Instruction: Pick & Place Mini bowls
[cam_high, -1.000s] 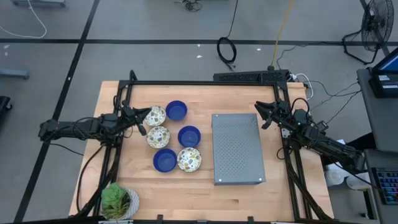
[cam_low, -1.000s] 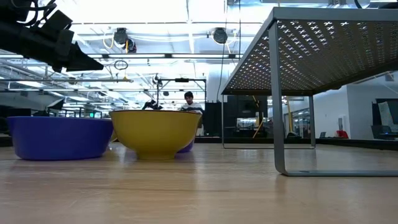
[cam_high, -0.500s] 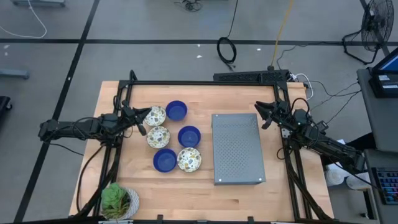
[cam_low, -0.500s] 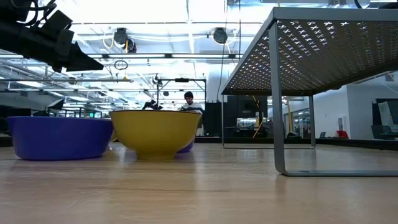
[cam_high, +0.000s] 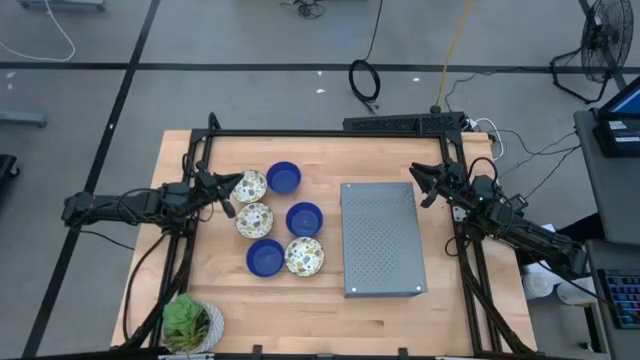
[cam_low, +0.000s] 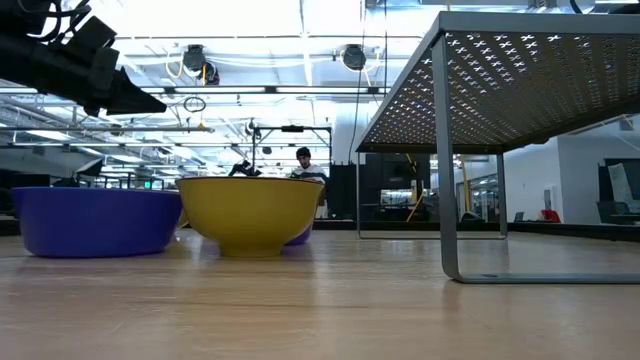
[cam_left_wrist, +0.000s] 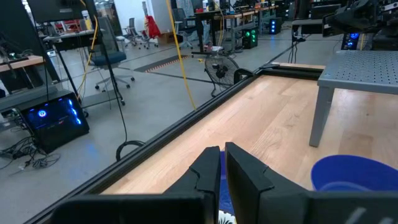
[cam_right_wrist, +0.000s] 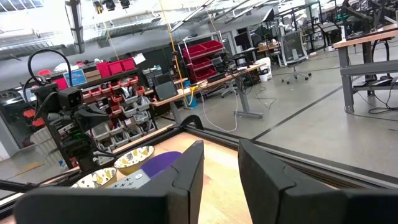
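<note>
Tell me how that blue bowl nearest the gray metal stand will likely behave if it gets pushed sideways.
The blue bowl looks glossy and rigid, so it would probably slide on the wooden table rather than flex. Its low, wide shape suggests little tipping. A floral bowl sits close, so it may bump that.

- A wooden surface (cam_high: 390, 315) framed by black rails.
- A grey perforated metal stand (cam_high: 380, 238) sits on the surface's right half; the low view shows its thin legs.
- A leafy green plant in a white pot (cam_high: 190, 325) stands at the near left corner.
- A black power strip (cam_high: 405, 123) lies along the far edge.
- A coiled black cable (cam_high: 364, 80) lies on the floor beyond.
- A person (cam_low: 303, 163) sits far back in the room.
</note>
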